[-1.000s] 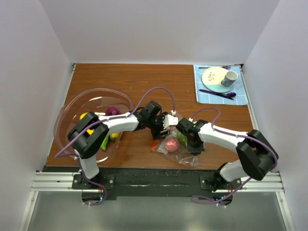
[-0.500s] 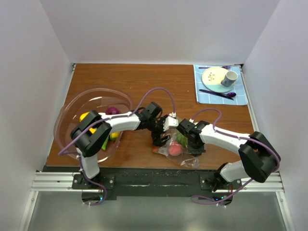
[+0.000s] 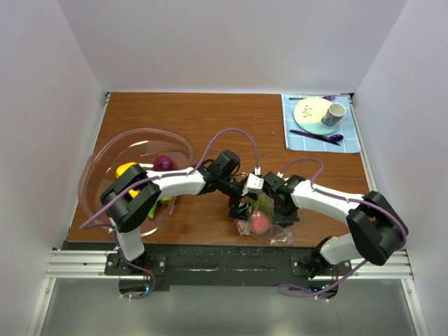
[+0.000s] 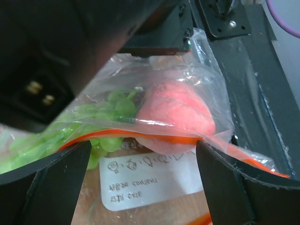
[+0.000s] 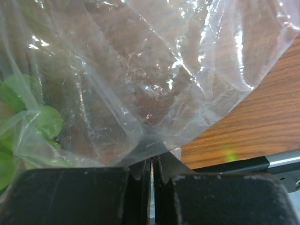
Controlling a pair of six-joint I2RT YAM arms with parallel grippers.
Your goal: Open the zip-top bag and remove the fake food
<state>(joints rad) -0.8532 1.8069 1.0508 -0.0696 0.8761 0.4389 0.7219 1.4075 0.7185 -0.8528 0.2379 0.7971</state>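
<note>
At the table's [image 3: 210, 126] near edge, the bag [image 3: 269, 234] holds pink and green fake food [image 4: 178, 108]; the right end effector [image 5: 152, 176] pinches its plastic, and the left end effector [image 4: 140, 180] gapes wide across its zip strip [image 4: 154, 138]. Beyond, left: bowl [image 3: 94, 175] with yellow and purple pieces [image 3: 164, 162].

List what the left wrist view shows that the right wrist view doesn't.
Left wrist only: the pink-red piece, the orange-red zip strip, the white label, and the left gripper open on either side of that strip. Right wrist only: the right gripper shut on a fold of clear plastic, and bare table. Both: the zip-top bag and the green pieces inside it.
</note>
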